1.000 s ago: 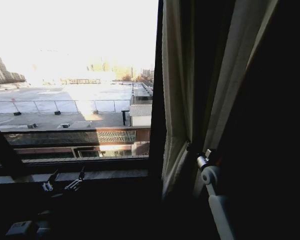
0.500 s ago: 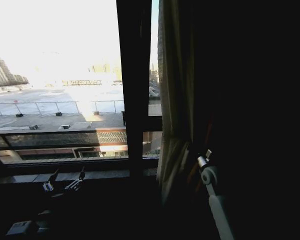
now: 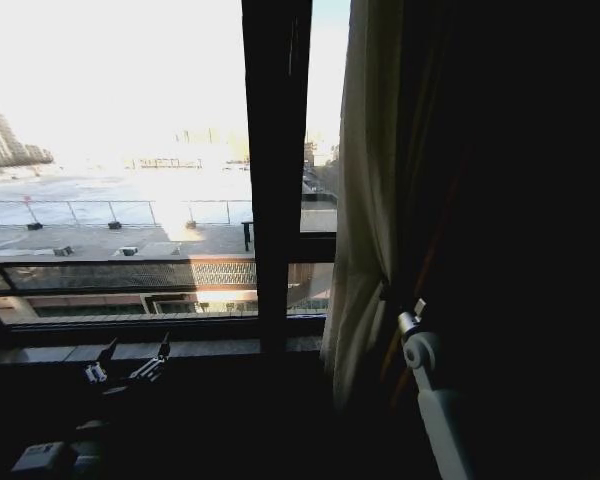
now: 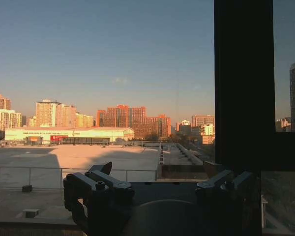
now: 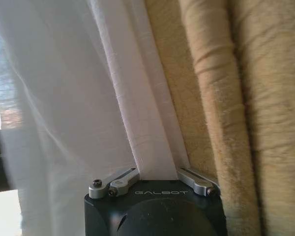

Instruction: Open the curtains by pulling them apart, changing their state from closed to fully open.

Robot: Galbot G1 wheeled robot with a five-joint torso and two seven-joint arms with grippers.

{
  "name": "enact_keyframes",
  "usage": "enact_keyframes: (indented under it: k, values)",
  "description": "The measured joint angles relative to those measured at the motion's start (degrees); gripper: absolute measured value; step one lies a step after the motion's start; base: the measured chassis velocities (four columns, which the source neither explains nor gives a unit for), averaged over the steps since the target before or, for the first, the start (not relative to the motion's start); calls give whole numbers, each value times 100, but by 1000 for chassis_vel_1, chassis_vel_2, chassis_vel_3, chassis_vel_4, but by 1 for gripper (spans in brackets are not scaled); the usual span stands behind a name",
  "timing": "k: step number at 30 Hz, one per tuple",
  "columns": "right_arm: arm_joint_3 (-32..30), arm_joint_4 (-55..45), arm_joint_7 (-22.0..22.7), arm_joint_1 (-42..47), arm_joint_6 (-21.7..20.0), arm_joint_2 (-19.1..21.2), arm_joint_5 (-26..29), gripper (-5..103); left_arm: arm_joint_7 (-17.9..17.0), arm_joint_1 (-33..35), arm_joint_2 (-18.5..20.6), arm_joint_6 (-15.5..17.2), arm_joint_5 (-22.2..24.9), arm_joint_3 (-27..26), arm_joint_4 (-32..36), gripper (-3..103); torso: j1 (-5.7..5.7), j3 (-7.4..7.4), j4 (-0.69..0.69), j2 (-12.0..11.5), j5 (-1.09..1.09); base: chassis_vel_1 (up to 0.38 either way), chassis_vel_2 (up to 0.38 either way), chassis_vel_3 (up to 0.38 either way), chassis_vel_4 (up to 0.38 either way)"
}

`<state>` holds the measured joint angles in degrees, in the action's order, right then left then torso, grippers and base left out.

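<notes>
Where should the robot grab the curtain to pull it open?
Best on the curtain's inner edge fold, low down, coming from the room side. The pleats bunch there into a narrow strip, and the right gripper already has its jaws shut on that strip.

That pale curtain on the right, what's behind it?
Behind the bunched curtain only darkness shows; the fabric covers whatever glass or wall lies there. Beside it, the dark window frame bar and rooftops are uncovered. The right gripper jaws clamp a sheer fold.

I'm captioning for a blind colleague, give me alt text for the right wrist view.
The right gripper holds a fold of sheer white curtain between its fingers, with thicker tan fabric bunched beside it.
</notes>
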<state>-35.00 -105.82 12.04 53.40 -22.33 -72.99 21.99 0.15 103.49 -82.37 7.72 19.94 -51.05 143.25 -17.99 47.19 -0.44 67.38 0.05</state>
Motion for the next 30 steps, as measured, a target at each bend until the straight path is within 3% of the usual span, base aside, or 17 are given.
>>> enact_keyframes:
  k: [4,6,10,13,15,17,19,21,23,26,30]
  values:
    - [-91,97,375,-69,-6,22,-72,0,0,0,-3,0,0,5,0,100,0,0,1,0,-1,0,0,0,0]
    - [-193,237,933,-166,-8,60,-98,0,0,0,-8,-1,0,7,-1,100,0,0,2,0,-6,0,0,0,0]
    - [-266,282,1170,-195,-1,93,-101,0,-1,8,-17,-10,0,4,-1,100,0,0,1,0,-5,0,0,0,0]
    - [-282,182,1010,-125,-2,124,-94,0,-1,18,-20,-16,0,-1,-1,100,0,0,0,0,-3,0,0,0,0]
    - [-249,-48,613,73,-30,153,-82,0,1,21,-25,-28,0,-5,-1,100,0,0,-2,0,-2,0,0,0,0]
    - [-174,-233,430,230,-50,163,-76,11,2,20,-34,-35,2,-6,-1,100,0,0,-2,0,-2,0,0,0,0]
    - [-108,-378,343,358,-72,169,-37,11,1,14,-37,-37,4,-6,-1,100,0,0,0,0,-2,0,0,0,0]
    - [3,-741,156,664,-207,194,185,27,-2,-21,-36,-37,11,-9,-1,100,0,0,1,0,-4,0,0,0,0]
    - [24,-868,91,769,-283,209,252,27,-16,-32,-34,-37,12,-16,-1,100,0,0,1,0,-5,0,0,0,0]
    - [77,-1411,-139,1247,-500,258,377,43,-104,-60,-25,-9,30,-19,-1,100,0,0,1,0,-4,0,0,0,0]
    - [118,-1918,-286,1786,-559,255,382,54,-134,-83,-23,-6,54,-17,-1,100,0,-1,-1,0,-3,0,0,0,0]
